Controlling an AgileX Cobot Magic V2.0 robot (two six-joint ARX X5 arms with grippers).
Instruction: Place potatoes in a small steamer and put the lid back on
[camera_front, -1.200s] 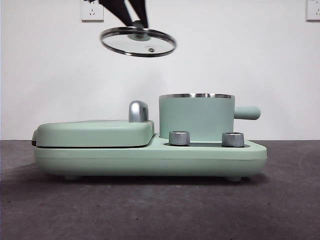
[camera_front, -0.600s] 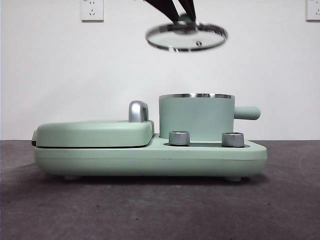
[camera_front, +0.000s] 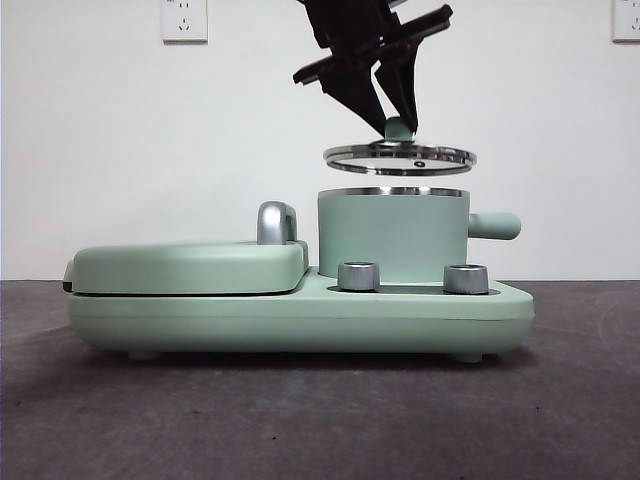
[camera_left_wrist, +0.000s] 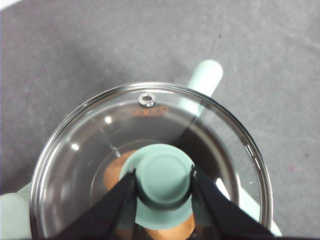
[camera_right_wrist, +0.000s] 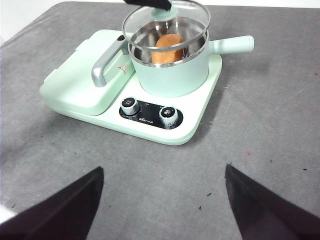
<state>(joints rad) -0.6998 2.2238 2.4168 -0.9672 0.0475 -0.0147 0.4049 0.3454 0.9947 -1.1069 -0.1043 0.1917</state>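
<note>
Potato (camera_right_wrist: 167, 48) already sits down in the small steamer (camera_front: 393, 235), and the lid (camera_front: 400, 156) hangs just above the steel rim, not touching, level but seemingly offset toward three o'clock on the handle side. The left gripper (camera_left_wrist: 164, 181) has its fingers pinched on the mint knob. My worry is that offset: lowered as is, the lid's edge may catch the rim and sit cocked, or twist loose on that small round knob. The right gripper (camera_right_wrist: 162, 197) waits well back over the bench (camera_right_wrist: 270, 145), fingers spread wide. Some orange print shows on the glass near the vent, and small lettering under the dials (camera_right_wrist: 150, 111); both too fine to read.
</note>
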